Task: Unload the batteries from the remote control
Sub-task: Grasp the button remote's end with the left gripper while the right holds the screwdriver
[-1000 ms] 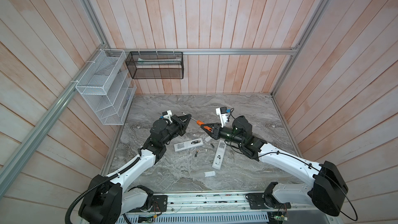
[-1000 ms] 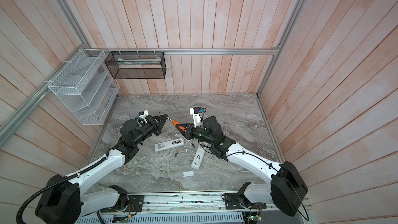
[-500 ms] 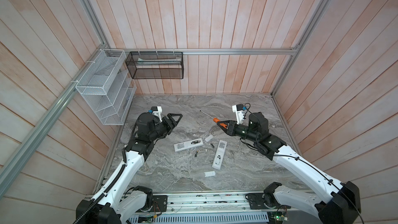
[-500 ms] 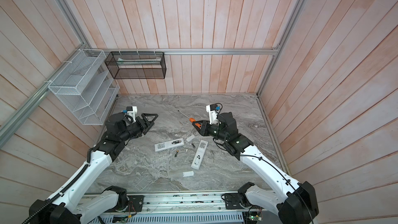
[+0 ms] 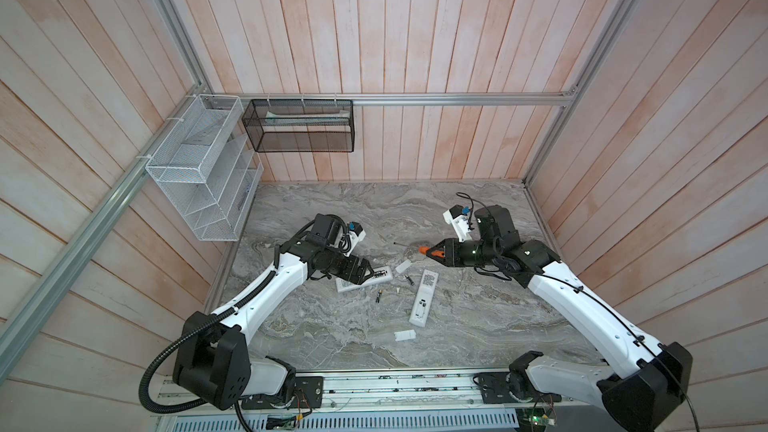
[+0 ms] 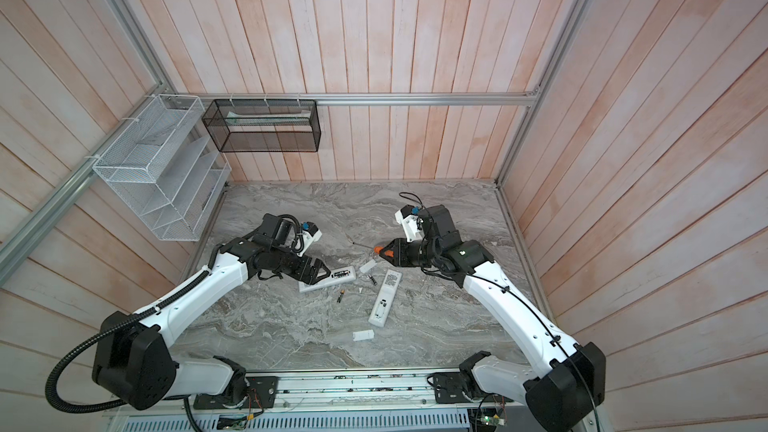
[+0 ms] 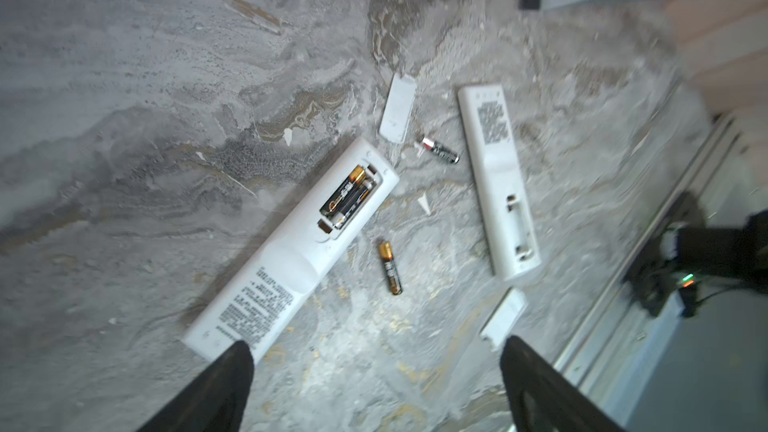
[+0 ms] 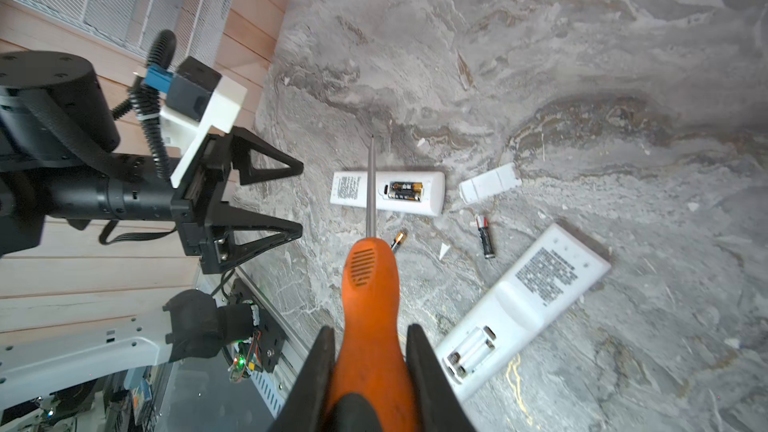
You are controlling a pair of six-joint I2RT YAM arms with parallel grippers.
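A white remote lies back-up with two batteries still in its open compartment. My left gripper hovers open just over that remote's label end, nothing between its fingers. Two loose batteries lie on the marble between this remote and a second white remote, whose compartment is empty. My right gripper is shut on the orange-handled screwdriver, held above the table to the right of the remotes, its shaft pointing left.
Two white battery covers lie loose on the marble. A white wire rack and a black mesh basket hang on the back-left walls. A metal rail runs along the front edge.
My left gripper has gone from shut to open and dropped down to the left remote's end. The right arm has drawn back to the right with the screwdriver.
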